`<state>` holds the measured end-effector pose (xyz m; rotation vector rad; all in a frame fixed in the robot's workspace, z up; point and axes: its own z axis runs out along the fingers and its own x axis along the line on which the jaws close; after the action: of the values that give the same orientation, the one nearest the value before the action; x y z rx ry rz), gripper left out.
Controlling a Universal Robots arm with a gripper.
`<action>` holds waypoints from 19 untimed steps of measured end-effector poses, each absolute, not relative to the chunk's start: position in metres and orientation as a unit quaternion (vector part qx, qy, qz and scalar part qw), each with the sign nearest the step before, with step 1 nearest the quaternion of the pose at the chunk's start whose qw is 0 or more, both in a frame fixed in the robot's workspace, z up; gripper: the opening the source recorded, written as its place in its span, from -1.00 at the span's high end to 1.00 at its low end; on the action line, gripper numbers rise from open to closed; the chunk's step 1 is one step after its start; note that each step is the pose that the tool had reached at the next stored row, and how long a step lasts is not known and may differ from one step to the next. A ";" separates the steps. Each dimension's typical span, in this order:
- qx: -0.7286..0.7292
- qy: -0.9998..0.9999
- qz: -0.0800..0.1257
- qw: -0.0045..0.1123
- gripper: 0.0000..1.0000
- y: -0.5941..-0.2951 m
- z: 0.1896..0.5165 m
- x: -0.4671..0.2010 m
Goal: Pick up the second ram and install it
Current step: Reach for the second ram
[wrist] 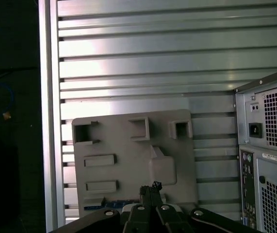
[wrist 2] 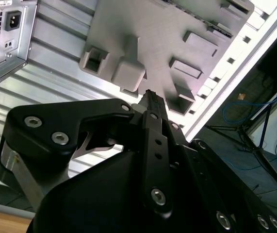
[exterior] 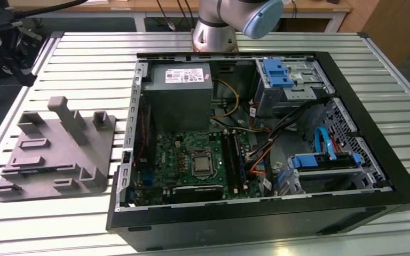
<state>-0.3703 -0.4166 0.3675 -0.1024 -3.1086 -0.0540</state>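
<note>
The second ram (wrist: 110,204) shows in the first wrist view as a thin bluish strip lying in a groove of the grey fixture (wrist: 128,145). My gripper (wrist: 150,187) hovers above that fixture, its tips high above the strip and not touching it. The two fingers meet at their tips with nothing between them, so it is shut. In the second wrist view my gripper (wrist 2: 150,96) points at the grey fixture (wrist 2: 177,29). In the exterior view the green board (exterior: 183,154) with its long black slots (exterior: 235,157) lies inside the open computer case (exterior: 262,224).
The grey fixture (exterior: 55,152) stands on the slatted metal table (exterior: 91,58) at the exterior view's left, beside the case. The case's rear panel (wrist: 269,145) rises close to the fixture. The table edge (wrist: 48,121) drops to dark floor with cables.
</note>
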 end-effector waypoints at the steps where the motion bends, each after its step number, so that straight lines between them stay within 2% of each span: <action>1: -0.033 -0.999 -0.017 0.015 0.80 -0.417 0.367 -0.371; 19: -0.033 -0.999 -0.017 0.015 0.80 -0.420 0.362 -0.377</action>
<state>-0.3773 -0.4196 0.3617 -0.1024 -3.1087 -0.0541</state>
